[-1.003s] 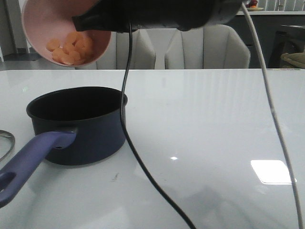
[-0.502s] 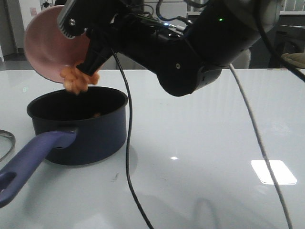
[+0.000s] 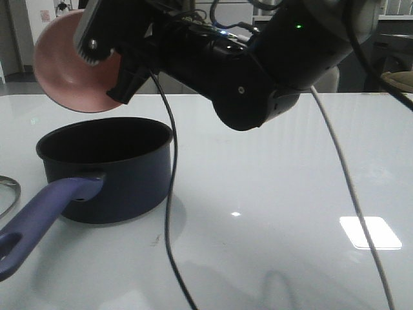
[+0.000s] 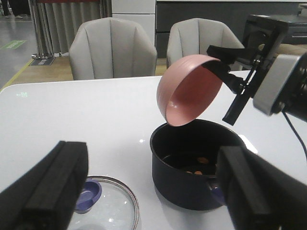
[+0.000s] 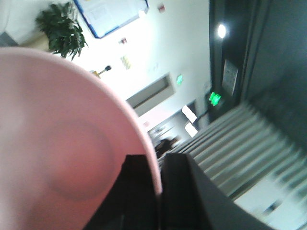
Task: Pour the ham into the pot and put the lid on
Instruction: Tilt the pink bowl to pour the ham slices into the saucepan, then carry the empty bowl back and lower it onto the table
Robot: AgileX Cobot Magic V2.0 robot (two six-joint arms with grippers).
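The right pincer (image 3: 122, 74) is clamped on the rim of the pink bowl (image 3: 74, 68), one finger inside and one outside, and holds it tipped steeply over, high above the pot (image 3: 106, 171). From the front I see the bowl's pink inside; from the left wrist camera its hollow faces down toward the pot's mouth and looks bare inside. The lower left part of the right wrist view is filled with the bowl's pink inside, with the dark fingers (image 5: 144, 191) pinching the rim at the edge.

The pot stands upright on the white glossy surface (image 3: 290, 194), toward the robot's left, its long purple-blue handle (image 3: 45, 216) pointing toward the near left edge. The ham (image 4: 199, 165) lies at the bottom of the pot's black inside: a few small orange-pink bits are visible, near the wall on the side where the handle joins.

The lid (image 4: 108, 208) lies flat on the surface beside the pot, apart from it, its blue-purple knob (image 4: 88, 194) facing up. In the front view only a sliver of its metal rim shows at the left border.

The left pincer (image 4: 148, 206) hangs low over the near edge, its two black fingers spread wide apart and gripping nothing, with the lid and pot showing between them.

A black cable (image 3: 169, 213) dangles from the right arm in front of the pot.
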